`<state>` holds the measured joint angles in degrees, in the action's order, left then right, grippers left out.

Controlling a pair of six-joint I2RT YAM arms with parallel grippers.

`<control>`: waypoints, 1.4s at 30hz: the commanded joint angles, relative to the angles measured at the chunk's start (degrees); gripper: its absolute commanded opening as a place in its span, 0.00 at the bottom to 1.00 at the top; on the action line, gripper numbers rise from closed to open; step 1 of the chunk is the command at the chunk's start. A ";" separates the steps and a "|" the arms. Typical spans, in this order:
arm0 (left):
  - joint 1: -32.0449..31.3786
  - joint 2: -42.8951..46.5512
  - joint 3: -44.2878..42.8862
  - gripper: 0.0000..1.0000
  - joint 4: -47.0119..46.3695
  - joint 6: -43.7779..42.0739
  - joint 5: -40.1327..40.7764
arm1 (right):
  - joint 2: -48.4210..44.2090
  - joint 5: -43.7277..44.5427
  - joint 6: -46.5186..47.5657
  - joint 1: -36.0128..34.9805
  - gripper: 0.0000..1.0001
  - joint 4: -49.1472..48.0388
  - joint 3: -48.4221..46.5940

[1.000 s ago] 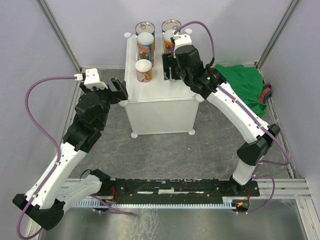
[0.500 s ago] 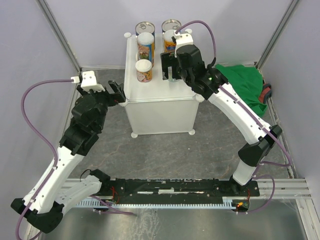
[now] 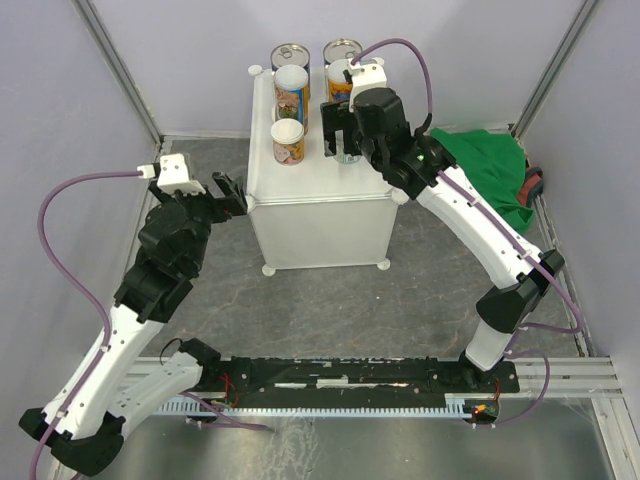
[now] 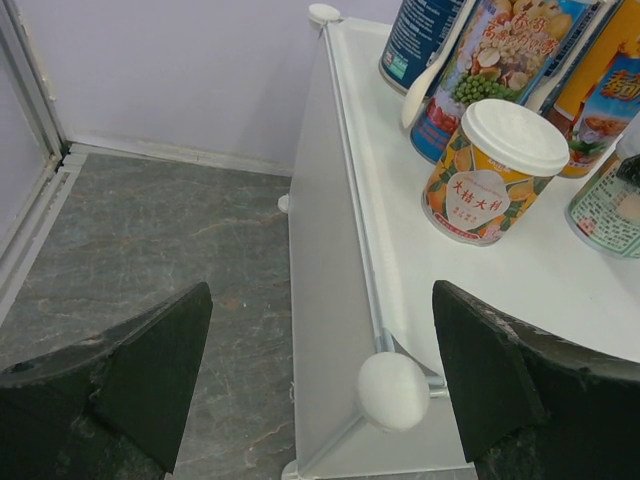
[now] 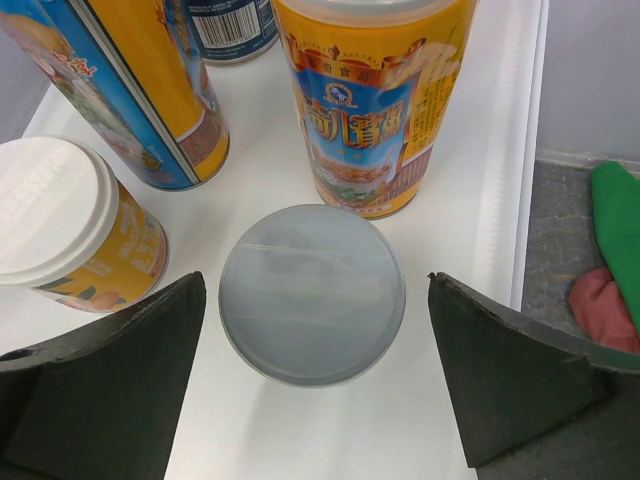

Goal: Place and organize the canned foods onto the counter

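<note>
Several canned foods stand on the counter (image 3: 318,190), a white cabinet with corner knobs. Two silver-topped cans (image 3: 291,52) are at the back. In front of them stand a colourful can (image 3: 291,88), a yellow can (image 3: 340,85) and a short orange can (image 3: 288,140). My right gripper (image 3: 343,135) hangs open straight above a pale-lidded can (image 5: 312,293), which stands free on the counter top (image 5: 330,430) between the jaws (image 5: 316,285). My left gripper (image 3: 232,190) is open and empty at the counter's near left corner (image 4: 320,300), beside the knob (image 4: 393,390).
A green cloth (image 3: 490,165) lies on the grey floor right of the counter, with a red object (image 3: 533,185) beside it. Purple walls and metal frame rails close in the sides and back. The left wrist view shows the orange can (image 4: 497,170) near the counter's left edge.
My right gripper has opened wider over the pale-lidded can, leaving it on the counter. My left arm has drawn back slightly, away from the counter.
</note>
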<state>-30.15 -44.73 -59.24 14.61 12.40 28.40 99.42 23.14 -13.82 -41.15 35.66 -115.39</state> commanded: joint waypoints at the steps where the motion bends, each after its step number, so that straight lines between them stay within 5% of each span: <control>1: -0.20 0.52 1.17 0.97 -0.21 1.75 2.15 | -1.39 1.83 1.95 -0.26 0.99 -4.54 -1.17; 23: 1.59 1.31 8.78 0.99 7.14 6.23 14.99 | -0.61 4.46 4.01 -0.18 0.99 -8.60 -2.75; 42: 7.03 9.46 16.57 0.99 5.70 4.89 -2.46 | 1.05 5.66 4.98 -0.21 0.99 -18.46 3.28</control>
<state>-23.42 -37.58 -43.03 23.79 17.96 33.15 99.50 27.70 -9.67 -41.15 24.21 -112.01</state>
